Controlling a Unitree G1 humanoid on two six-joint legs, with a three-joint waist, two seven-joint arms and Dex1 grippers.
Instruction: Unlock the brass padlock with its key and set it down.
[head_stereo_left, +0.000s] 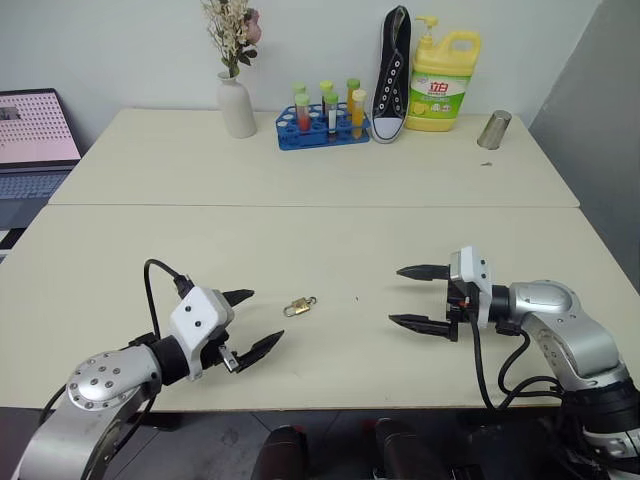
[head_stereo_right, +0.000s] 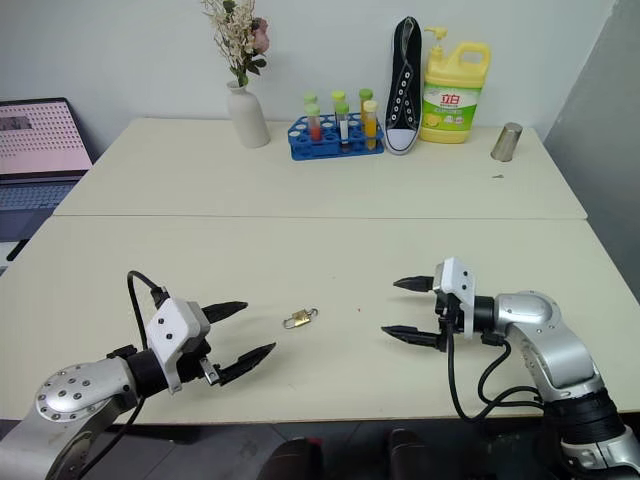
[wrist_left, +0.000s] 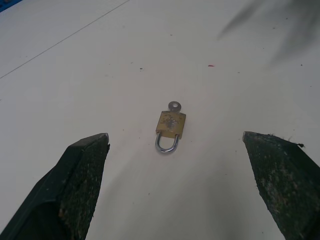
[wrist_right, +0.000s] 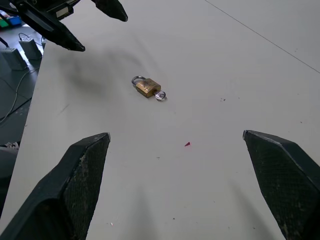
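With the brass padlock (head_stereo_left: 299, 307) lying flat near the counter's (head_stereo_left: 330, 180) front edge, key (wrist_left: 174, 105) already inserted, between the wide-open, empty left end effector (head_stereo_left: 250, 325) and right end effector (head_stereo_left: 416, 297), the approach seemed underway; next, grasping body and key.

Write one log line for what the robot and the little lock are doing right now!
brass padlock: lying on table, key in it | left gripper: open, beside padlock, empty | right gripper: open, empty, apart from it

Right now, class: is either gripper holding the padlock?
No, the padlock lies alone on the table, between the open left gripper and right gripper.
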